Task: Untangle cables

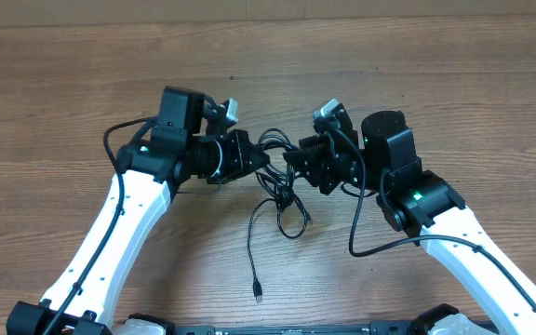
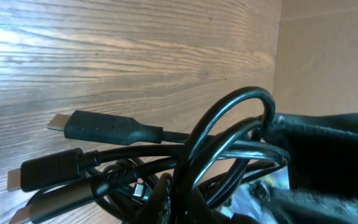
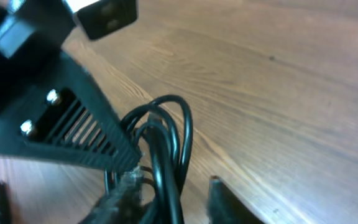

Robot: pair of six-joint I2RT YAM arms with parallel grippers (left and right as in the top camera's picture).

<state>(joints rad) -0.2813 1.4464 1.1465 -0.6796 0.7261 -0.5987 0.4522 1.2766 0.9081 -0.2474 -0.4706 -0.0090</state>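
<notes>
Wooden tabletop [image 1: 54, 102] stretches wide around both arms, with its far edge well beyond them. On my left, the left gripper [image 1: 255, 160] has its fingers pressed together on the cables [image 1: 282, 191], which bunch in a black knot directly ahead of its tips. Through its wrist camera I see three plug ends [image 2: 104, 129] lying side by side, long axes across the view and pale tips pointing left onto open wood. One loose strand runs from the knot toward the arm bases and ends in a small plug [image 1: 259, 294] with bare wood around it. Further right, the right gripper [image 1: 298, 167] meets the knot from the other side. Its fingers [image 3: 86, 124] stand parted, with a cable loop rising between them and touching the left gripper's ribbed finger. Both grippers crowd close across the knot.
</notes>
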